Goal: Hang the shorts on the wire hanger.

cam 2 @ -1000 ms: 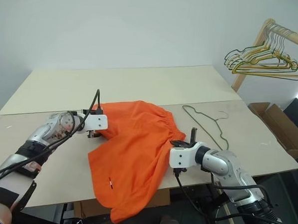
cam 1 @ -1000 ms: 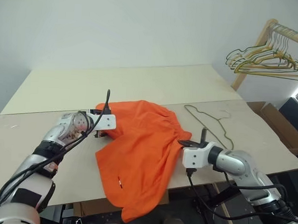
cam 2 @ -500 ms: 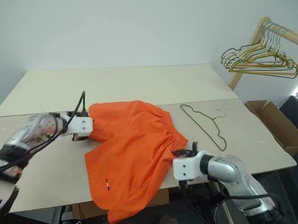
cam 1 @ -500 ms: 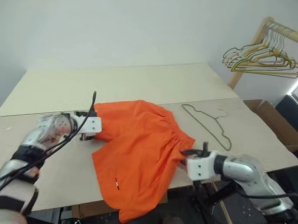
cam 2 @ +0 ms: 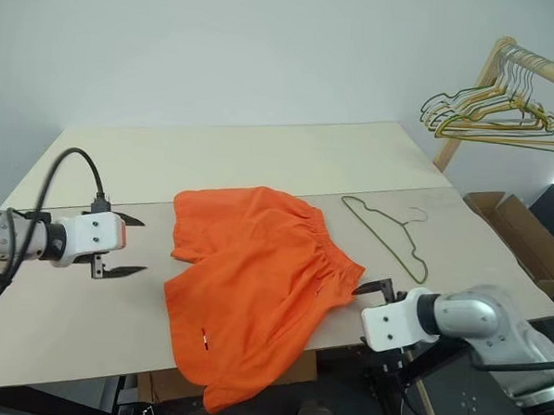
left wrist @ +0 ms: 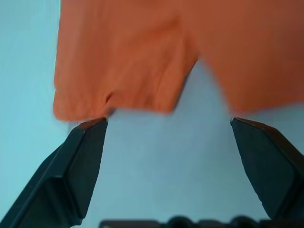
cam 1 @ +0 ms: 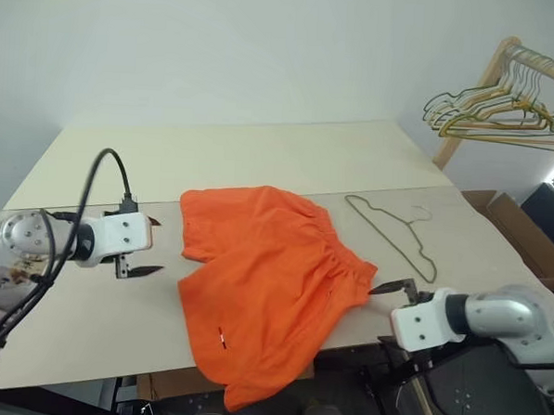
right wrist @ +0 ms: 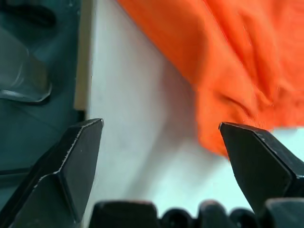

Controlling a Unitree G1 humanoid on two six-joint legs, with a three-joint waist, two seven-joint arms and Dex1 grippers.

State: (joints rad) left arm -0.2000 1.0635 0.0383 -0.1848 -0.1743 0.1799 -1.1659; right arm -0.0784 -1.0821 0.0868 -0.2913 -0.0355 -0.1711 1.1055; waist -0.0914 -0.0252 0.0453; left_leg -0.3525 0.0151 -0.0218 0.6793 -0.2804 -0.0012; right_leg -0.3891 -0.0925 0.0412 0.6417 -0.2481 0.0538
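Shorts (cam 1: 268, 291): centre of frame, flat on the surface (cam 1: 261, 156), one leg over the near edge.
Wire hanger (cam 1: 392, 234): right of the shorts, lying flat, apart from them.
Left end effector (cam 1: 143, 247): centre-left, fingers spread, empty.
Right end effector (cam 1: 395, 290): lower right, spread, empty.

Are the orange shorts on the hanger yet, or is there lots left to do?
Not yet. The shorts lie spread flat on the table, the wire hanger bare beside them. Both grippers, left and right, are open and hold nothing. All the hanging is left.
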